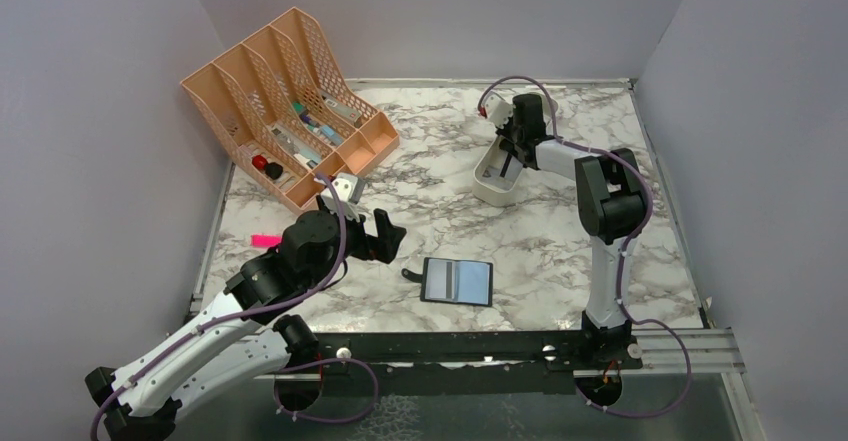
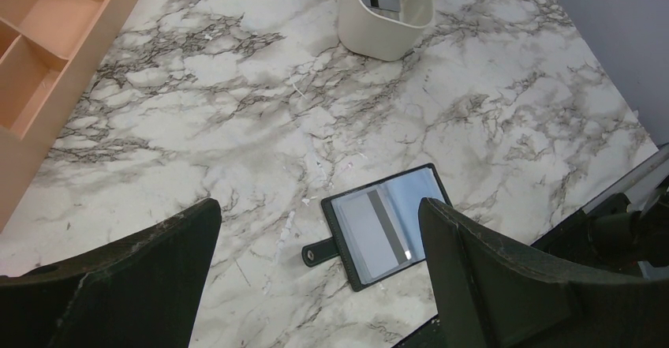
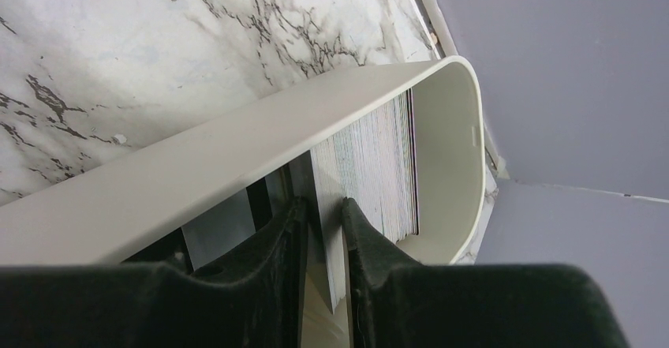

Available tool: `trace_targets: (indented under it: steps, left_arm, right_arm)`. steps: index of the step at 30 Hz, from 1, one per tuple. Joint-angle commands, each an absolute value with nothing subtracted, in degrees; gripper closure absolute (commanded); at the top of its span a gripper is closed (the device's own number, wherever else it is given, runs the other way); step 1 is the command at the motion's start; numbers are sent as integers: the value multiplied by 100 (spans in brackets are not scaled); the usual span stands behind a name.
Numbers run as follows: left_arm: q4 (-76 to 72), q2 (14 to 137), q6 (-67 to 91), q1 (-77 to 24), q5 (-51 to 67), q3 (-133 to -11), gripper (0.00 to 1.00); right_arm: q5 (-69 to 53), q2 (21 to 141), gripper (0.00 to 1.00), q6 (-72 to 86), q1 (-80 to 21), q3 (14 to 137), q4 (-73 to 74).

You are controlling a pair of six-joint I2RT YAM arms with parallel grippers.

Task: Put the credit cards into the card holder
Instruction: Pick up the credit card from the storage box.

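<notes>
**Mia:** What is the right gripper (image 3: 322,206) doing?

**Ben:** Its two fingers are on either side of one of the credit cards (image 3: 379,166), not yet closed on it, down in the white tub (image 3: 237,151). The cards stand on edge in a row there, so a thin one can be nipped from above.

**Mia:** Where must it go?

**Ben:** To the card holder (image 1: 457,281). It lies open and flat at about 7 o'clock from the tub (its inside faces up, ready).

**Mia:** And the left gripper (image 2: 319,210)?

**Ben:** It is spread wide and holds nothing, at 10 o'clock from the holder. I think it waits there to pin the holder down. The orange rack (image 1: 290,101) beyond it, at 11 o'clock, plays no part.
</notes>
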State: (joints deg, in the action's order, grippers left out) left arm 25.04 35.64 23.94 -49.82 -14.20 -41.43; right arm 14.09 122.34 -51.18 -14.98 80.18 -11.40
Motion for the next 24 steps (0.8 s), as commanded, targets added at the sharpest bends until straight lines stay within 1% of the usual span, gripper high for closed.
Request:
trace_targets:
  steps: [1, 16, 21, 22, 24]
  left_arm:
    - [2478, 3493, 2382, -4963, -1529, -4078, 1]
    - [2477, 3478, 2399, -4961, -1529, -4062, 1]
    - [2478, 3470, 2397, -4965, -1538, -4062, 1]
    - [2478, 3470, 2399, -4958, -1538, -4062, 1]
    - [2477, 3467, 2399, -4962, -1538, -4061, 1]
  right_arm:
    - [1483, 11957, 75, -5021, -1411, 8072, -1263]
    - [1321, 11819, 74, -4943, -1365, 8178, -891]
    - [1220, 11756, 75, -4899, -1354, 8199, -755]
    - [1194, 11742, 77, -4885, -1354, 8207, -712]
    - [1136, 11710, 85, -4870, -1354, 8209, -671]
